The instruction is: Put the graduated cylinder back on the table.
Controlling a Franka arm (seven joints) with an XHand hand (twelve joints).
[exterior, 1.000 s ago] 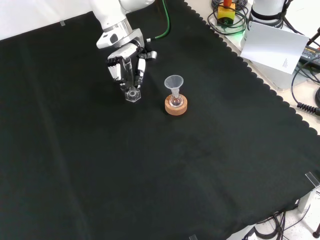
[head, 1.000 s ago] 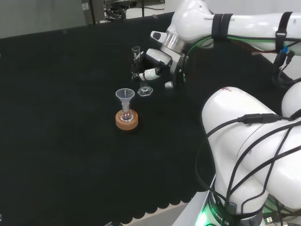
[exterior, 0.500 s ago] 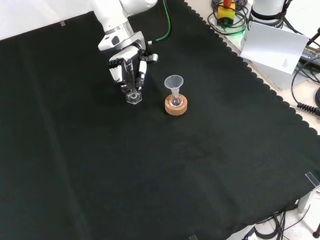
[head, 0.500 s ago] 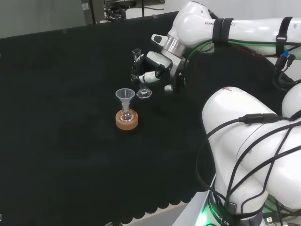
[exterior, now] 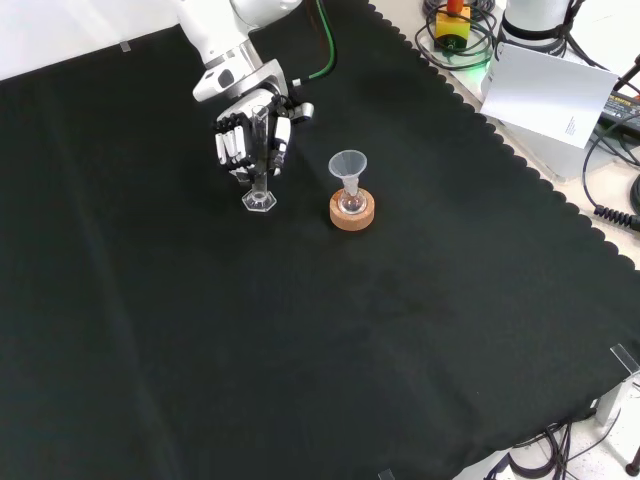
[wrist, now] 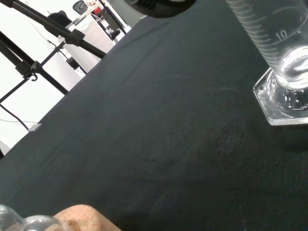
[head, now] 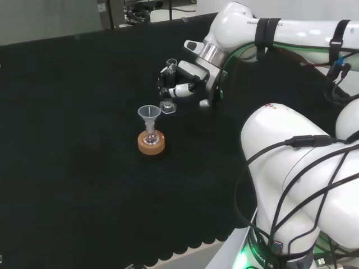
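The graduated cylinder [exterior: 260, 165] is a clear glass tube on a hexagonal foot, standing close to upright. The hand [exterior: 247, 135] has its fingers curled round the tube's upper part. In the head view the hand [head: 180, 82] grips the cylinder [head: 168, 104] from the right. The wrist view shows the cylinder's [wrist: 281, 57] foot at or just above the black cloth; I cannot tell whether it touches. A small flask with a clear funnel [exterior: 348, 165] in its neck sits on a cork ring [exterior: 352, 214], a short way right of the cylinder in the front view.
In the head view the flask and funnel [head: 149, 119] on the cork ring [head: 151, 144] stand nearer than the cylinder, slightly left. The cork ring [wrist: 82, 219] shows in the wrist view. The cloth's scalloped edge [exterior: 520, 165] runs at the front view's right, with a white sheet [exterior: 545, 95] and cables beyond.
The hand has turned the cylinder from a tilt to nearly upright. Its foot has come down toward the cloth and shifted slightly left in both fixed views.
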